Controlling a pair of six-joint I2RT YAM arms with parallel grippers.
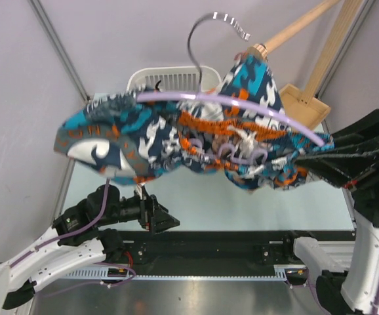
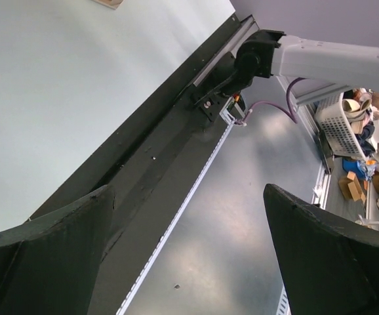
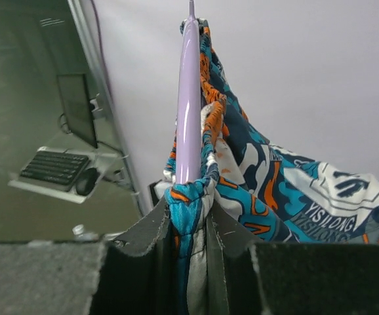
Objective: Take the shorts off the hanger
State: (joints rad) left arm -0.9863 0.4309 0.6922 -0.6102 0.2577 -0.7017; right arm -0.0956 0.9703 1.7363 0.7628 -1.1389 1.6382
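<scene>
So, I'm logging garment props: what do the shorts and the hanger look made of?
The shorts look like thin matte fabric, possibly synthetic, bunching in soft folds. The hanger seems smooth glossy lavender plastic, with a light streak along its arm; its hook looks like thin metal wire.

In the top view the shorts (image 1: 176,141) lie behind the near fingertip of the right claw (image 1: 327,146) and bury much of the wavy lower bar of the hanger (image 1: 242,104). They also hide most of the white basket (image 1: 170,77) and the lower stretch of a wooden handle (image 1: 301,25), whose upper end the picture's edge cuts off. From the right wrist, the hanger's near end vanishes inside pinched cloth; whether plastic is gripped too cannot be told. From the left wrist, the fingers of the left claw (image 2: 186,197) run off the bottom edge.
</scene>
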